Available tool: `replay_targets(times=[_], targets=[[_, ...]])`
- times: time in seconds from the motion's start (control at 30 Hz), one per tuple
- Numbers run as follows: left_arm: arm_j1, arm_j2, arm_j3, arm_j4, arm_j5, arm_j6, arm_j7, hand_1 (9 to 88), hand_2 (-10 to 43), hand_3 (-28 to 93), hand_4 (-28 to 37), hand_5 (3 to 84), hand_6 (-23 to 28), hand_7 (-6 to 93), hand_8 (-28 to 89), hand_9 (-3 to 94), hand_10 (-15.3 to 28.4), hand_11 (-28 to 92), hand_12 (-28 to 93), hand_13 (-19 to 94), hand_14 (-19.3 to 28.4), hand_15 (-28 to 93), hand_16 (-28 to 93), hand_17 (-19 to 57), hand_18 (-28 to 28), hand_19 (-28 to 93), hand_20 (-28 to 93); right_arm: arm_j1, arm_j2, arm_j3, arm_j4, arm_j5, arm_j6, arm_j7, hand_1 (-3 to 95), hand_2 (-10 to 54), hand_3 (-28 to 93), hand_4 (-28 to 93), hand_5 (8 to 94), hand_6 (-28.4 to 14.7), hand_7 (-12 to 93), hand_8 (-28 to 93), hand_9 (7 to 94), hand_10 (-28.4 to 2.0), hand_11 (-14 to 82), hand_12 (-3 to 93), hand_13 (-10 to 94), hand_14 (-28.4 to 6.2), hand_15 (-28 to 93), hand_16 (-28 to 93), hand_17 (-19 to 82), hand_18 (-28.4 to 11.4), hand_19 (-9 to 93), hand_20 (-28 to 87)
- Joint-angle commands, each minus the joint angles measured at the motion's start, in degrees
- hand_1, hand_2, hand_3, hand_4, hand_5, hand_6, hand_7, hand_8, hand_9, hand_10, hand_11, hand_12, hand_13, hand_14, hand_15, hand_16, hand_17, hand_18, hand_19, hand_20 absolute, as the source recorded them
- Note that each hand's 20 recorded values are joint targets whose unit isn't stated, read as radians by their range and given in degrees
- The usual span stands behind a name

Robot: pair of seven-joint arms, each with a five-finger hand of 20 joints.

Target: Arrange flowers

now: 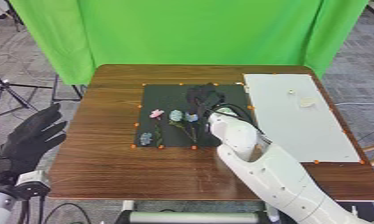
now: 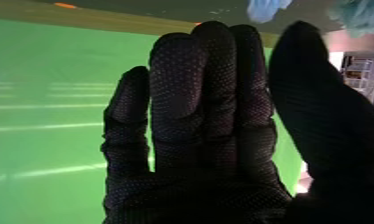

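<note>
In the head view my right hand (image 1: 201, 98) is over the upper right part of the dark mat (image 1: 166, 95), beside the flowers. A pink flower (image 1: 157, 114), a pale blue-green flower (image 1: 176, 116) and a light blue bloom (image 1: 191, 118) lie on the mat with stems toward its near edge. Another blue-grey bloom (image 1: 146, 138) is at the near left corner. My left hand (image 1: 32, 135) is off the table's left side, fingers straight. In the right wrist view my right hand (image 2: 197, 110) has straight fingers, holding nothing; a blue bloom (image 2: 265, 9) and a pale teal one (image 2: 361, 15) are beyond the fingertips.
A white board (image 1: 294, 115) with small pale pieces (image 1: 307, 102) on it lies right of the mat on the brown table (image 1: 103, 165). Orange markers edge both. A green curtain (image 1: 201, 35) hangs behind the table, and a tripod (image 1: 19, 97) stands at the left.
</note>
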Motion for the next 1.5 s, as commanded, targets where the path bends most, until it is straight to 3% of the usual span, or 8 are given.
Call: replay_targets(times=[0.03,0.47,0.63,0.8,1.03,1.27,1.43,1.5], targets=[[0.69,-0.63,-0.09,-0.20,0.04,-0.10,-0.19,21.3,0.5,70,-28.3,21.1,0.8,21.4,-11,17.4,9.0,12,19,14,11.0,16,7,-11.1,18.3,37,9,0.27,1.47,2.91,-0.97,-1.82,1.76,1.50,33.1,-9.1,83,-28,59.7,1.7,38,-5,66.5,-9.2,38.0,29.8,66,-5.7,63,25,23,-18.6,73,44],[1.06,-1.08,-0.20,-0.40,-0.04,0.52,0.39,21.3,0.5,70,-28.3,21.1,0.8,21.4,-11,17.4,9.0,12,19,14,11.1,16,7,-11.1,18.3,37,9,5.46,13.13,8.80,7.07,0.73,-4.21,13.93,30.0,-8.9,88,-28,41.4,-3.3,34,-16,45.0,-13.1,33.3,25.4,47,-8.8,58,19,16,-18.8,70,43],[1.27,-1.23,-0.28,-0.57,0.09,0.51,0.72,21.4,0.6,70,-28.3,21.1,0.8,21.5,-11,17.7,9.1,13,19,14,11.2,16,7,-11.1,18.3,37,9,4.47,15.73,12.32,7.79,3.13,-12.67,17.31,29.1,-9.5,89,-28,23.9,-8.4,21,-10,30.0,-15.4,23.4,24.7,36,-10.6,46,15,12,-18.1,65,39],[1.67,-0.93,-0.11,-0.59,-0.22,0.97,0.96,21.4,0.5,70,-28.3,21.1,0.8,21.6,-11,17.7,9.1,13,19,14,11.2,16,7,-11.1,18.3,37,9,2.07,17.68,14.98,8.65,3.74,-11.67,20.08,29.3,-9.5,88,-28,17.4,-11.1,11,-4,21.7,-17.0,11.0,26.2,28,-14.4,27,20,8,-17.8,57,32],[1.65,-0.97,-0.30,-0.54,-0.19,1.00,1.05,21.4,0.5,70,-28.3,21.1,0.7,21.5,-11,17.8,9.1,13,19,14,11.3,16,7,-10.9,18.3,37,9,0.78,17.79,17.08,10.23,5.15,-17.46,20.88,28.8,-9.5,87,-28,18.5,-10.6,13,-5,23.1,-16.9,10.3,26.0,31,-14.6,22,23,8,-18.3,57,30],[1.74,-1.12,-0.55,-0.64,-0.11,0.70,0.84,21.4,0.5,70,-28.3,21.1,0.7,21.6,-11,17.9,9.2,13,19,14,11.4,16,7,-10.9,18.3,37,9,-1.05,17.51,17.96,12.08,7.23,-15.48,20.08,30.9,-9.5,87,-28,23.6,-9.9,19,-9,30.1,-15.2,19.7,23.7,45,-9.9,42,17,15,-18.1,67,35],[1.81,-1.00,-0.76,-0.61,-0.14,0.68,0.88,21.3,0.5,70,-28.3,21.1,0.7,21.6,-11,17.9,9.2,13,18,14,11.5,16,7,-11.0,18.3,37,9,-3.51,18.70,16.20,12.64,4.40,-0.18,17.11,39.4,-7.2,86,-28,36.7,-2.9,46,-20,43.4,-13.5,44.5,28.7,59,-5.1,60,24,26,-18.7,80,40],[1.70,-0.98,-0.80,-0.52,-0.15,0.60,0.79,21.4,0.5,70,-28.3,21.1,0.7,21.7,-11,17.9,9.2,13,18,14,11.5,16,7,-10.9,18.3,37,9,-4.19,18.94,15.79,12.44,3.10,5.46,15.28,45.9,-4.5,81,-28,45.7,-1.0,57,-4,57.5,-9.3,40.3,42.8,69,-4.5,62,26,32,-19.0,84,42]])
